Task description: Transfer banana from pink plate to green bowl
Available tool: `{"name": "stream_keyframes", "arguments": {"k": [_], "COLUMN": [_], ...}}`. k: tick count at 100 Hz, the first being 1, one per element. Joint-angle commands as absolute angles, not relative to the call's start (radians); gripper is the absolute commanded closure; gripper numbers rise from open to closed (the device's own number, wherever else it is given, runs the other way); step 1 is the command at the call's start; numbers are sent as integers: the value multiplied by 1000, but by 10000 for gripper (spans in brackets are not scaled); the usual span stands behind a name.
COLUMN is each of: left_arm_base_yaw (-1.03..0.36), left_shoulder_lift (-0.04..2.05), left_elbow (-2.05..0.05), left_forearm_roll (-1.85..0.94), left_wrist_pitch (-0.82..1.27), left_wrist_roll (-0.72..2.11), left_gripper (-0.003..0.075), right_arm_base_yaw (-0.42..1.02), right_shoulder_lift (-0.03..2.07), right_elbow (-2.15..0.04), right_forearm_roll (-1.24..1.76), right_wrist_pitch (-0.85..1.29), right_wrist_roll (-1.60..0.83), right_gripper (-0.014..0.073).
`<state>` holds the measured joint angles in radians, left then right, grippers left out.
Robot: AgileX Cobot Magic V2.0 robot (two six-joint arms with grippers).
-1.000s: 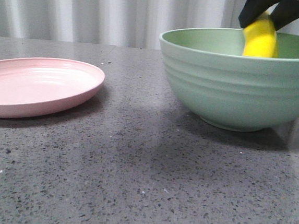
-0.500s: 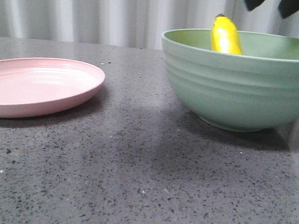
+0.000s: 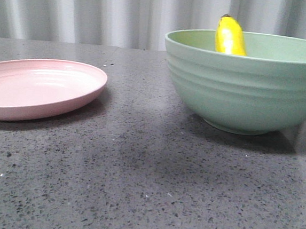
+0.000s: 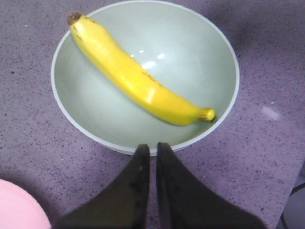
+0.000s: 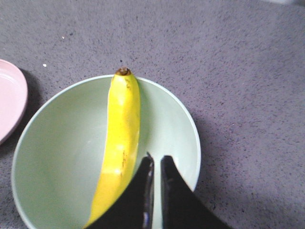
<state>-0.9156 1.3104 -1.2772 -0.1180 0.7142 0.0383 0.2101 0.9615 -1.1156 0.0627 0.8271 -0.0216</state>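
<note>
The yellow banana (image 3: 229,35) lies inside the mint-green bowl (image 3: 241,90), with one end poking above the rim. The pink plate (image 3: 32,88) sits empty on the left. No gripper shows in the front view. In the left wrist view the banana (image 4: 138,81) lies slantwise across the bowl (image 4: 66,109), and my left gripper (image 4: 152,148) hovers shut and empty above the bowl's near rim. In the right wrist view my right gripper (image 5: 156,160) is shut and empty above the bowl (image 5: 52,157), beside the banana (image 5: 121,138).
The things stand on a dark grey speckled tabletop (image 3: 136,188). A pale curtain (image 3: 97,13) hangs behind the table. An edge of the pink plate shows in the left wrist view (image 4: 19,210) and in the right wrist view (image 5: 8,100).
A gripper held the banana over the bowl, then let it go. The banana dropped into the bowl and leans on its wall. The gripper rose out of the front view.
</note>
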Motion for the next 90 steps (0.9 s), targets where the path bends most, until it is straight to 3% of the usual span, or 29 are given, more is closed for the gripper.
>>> {"name": "stream_keyframes", "arguments": {"k": [1,29,71,90], "left_arm_base_yaw": [-923,-923,-923,-923], "left_shoulder_lift": [1250,1074,602,423], "left_elbow": [-1307,-1171,-566,-359], "left_forearm_roll": [-133,-125,-125,-125], "left_wrist_pitch": [643,499,8,-67], "left_wrist_roll": [38,38,38,38], "left_gripper": [741,741,741,741], "right_arm_base_yaw": [210,210,210,210], "right_shoulder_lift": [853,507,30,-23], "right_elbow": [-1073,-773,-357,-284], "right_forearm_roll": [52,52,52,54], "right_wrist_pitch": [718,576,319,319], "right_wrist_roll": [-32,-32,-32,-32], "right_gripper": [664,664,664,664]}}
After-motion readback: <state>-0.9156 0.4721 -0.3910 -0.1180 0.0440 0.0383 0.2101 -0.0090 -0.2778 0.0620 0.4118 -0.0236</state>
